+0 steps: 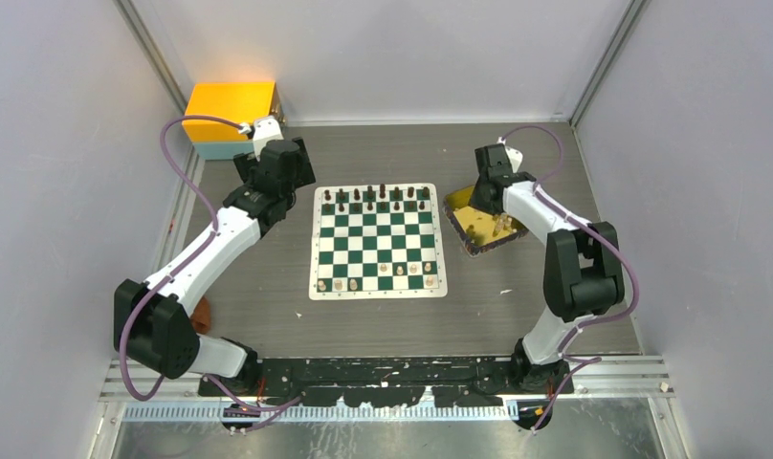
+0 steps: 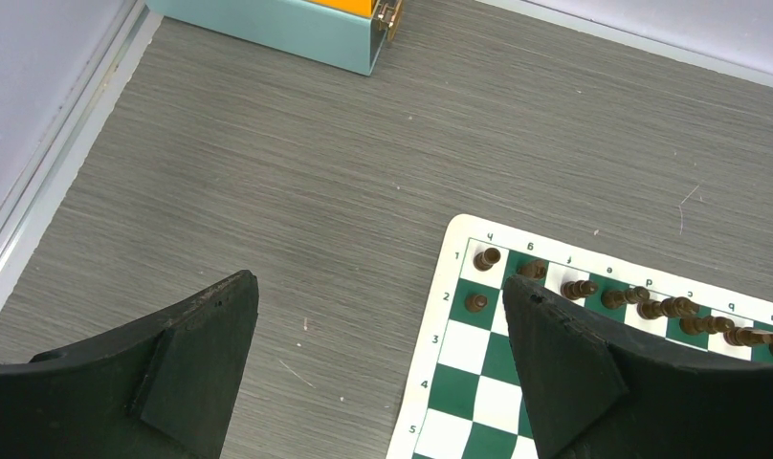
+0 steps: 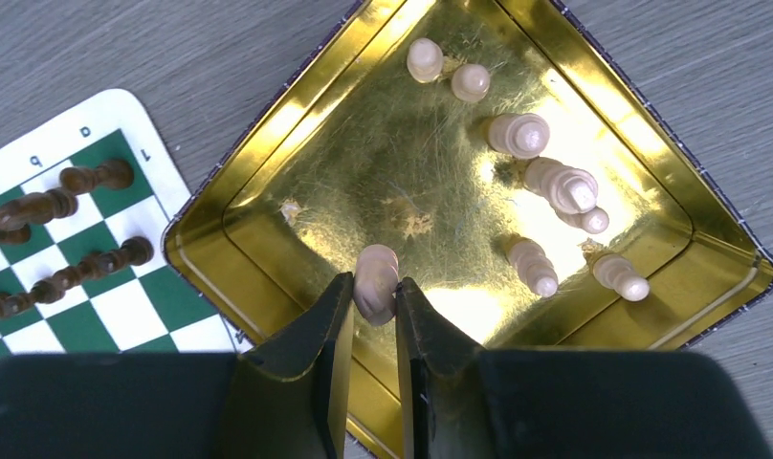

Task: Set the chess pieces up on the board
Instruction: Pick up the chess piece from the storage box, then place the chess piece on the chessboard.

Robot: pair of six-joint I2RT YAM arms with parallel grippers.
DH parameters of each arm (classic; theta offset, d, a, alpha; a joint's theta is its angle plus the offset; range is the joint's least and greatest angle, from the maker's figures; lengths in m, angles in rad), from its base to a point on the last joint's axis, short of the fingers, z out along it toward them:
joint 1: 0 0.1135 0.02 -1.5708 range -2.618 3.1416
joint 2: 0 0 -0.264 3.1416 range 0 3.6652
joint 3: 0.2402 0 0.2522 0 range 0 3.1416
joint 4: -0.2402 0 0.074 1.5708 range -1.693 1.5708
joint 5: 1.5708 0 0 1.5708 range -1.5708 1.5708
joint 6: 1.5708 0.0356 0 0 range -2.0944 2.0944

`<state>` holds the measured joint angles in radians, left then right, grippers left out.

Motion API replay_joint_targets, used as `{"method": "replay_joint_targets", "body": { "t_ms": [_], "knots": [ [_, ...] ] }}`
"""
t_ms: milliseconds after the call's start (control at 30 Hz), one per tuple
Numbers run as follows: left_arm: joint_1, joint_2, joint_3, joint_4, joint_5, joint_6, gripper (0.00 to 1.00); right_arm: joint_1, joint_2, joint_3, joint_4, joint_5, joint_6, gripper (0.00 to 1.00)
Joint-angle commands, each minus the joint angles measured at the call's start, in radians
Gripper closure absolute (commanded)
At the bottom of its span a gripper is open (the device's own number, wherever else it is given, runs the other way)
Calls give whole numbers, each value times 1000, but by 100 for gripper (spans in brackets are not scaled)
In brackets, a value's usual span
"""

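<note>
- right pincer [image 3: 374, 292] is narrow, clamped on a pale piece [image 3: 376, 268] over the near-left part of the tray [image 3: 364, 163]. the piece sits right at the fingertips, head poking out past them.
- risk one: the grip looks shallow. with so little of the piece between the pads, it may pivot or pop out on the lift and drop back into the tray.
- risk two: the tray wall rises between the held piece and the board [image 1: 377, 241]. a low carry would clip the rim, which could jolt the piece loose or shove the tray.
- risk three: the dark pieces [image 3: 96, 177] stand on the board edge just beside the tray. a swing across at low height could bowl them over.
- risk four: the pale row [image 1: 373, 283] stands along the board's near edge, so a fat-fingered set-down there could topple a neighbour.
- the other pale pieces [image 3: 519, 134] lie or stand on the tray's far and right side, well apart from the pincer, so they aren't in the way of this lift.
- left pincer [image 2: 380, 287] is wide and holds nothing. it hovers over bare worktop [image 2: 316, 163] just off the board's far-left corner, its right finger overlapping the board edge in view. a drop there could nudge the mat and shake the dark row.
</note>
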<state>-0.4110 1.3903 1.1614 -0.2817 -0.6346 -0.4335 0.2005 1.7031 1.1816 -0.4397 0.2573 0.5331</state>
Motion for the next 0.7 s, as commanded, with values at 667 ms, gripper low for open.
{"method": "replay_joint_targets", "body": {
  "t_ms": [667],
  "knots": [
    [-2, -42, 8, 20, 4, -41, 1, 496, -270, 0, -236, 97, -39, 100]
  ]
}}
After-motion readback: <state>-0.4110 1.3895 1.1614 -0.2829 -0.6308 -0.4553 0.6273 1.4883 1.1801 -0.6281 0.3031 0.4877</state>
